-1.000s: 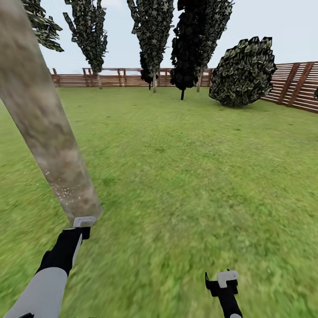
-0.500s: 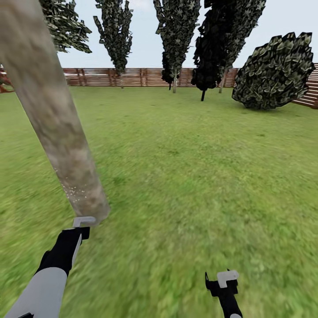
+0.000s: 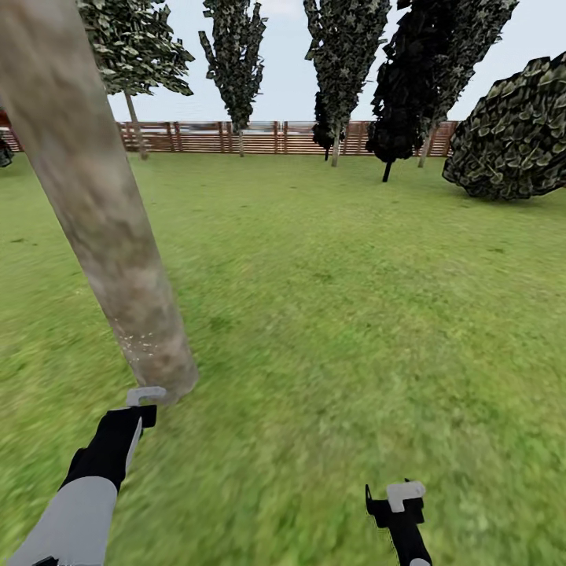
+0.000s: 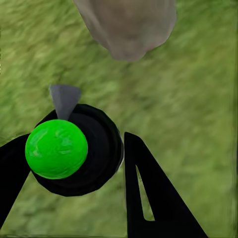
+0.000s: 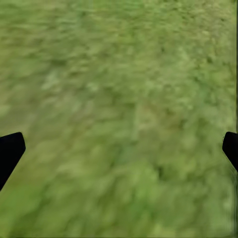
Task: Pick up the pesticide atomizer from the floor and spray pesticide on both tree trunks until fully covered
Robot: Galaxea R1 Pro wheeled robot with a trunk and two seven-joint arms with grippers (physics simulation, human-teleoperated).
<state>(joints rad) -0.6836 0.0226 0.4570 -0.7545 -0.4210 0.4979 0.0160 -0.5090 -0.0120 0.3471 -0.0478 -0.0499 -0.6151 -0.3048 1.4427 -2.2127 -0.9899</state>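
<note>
L gripper (image 4: 74,163) pinches the pesticide atomizer (image 4: 74,156), nozzle toward the tree trunk (image 3: 102,228) base just ahead; prob. mid-spray, pale specks low on bark; R gripper (image 5: 119,153) spread, idle over grass (image 3: 354,299); next: aim higher up trunk.

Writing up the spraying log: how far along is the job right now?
Done: the atomizer is off the lawn, clamped in the left gripper. In hand: its nozzle points at the base of the near trunk, where pale specks show low down. Left: the trunk's upper part looks bare, then the second tree. The right gripper hangs open, empty.
</note>
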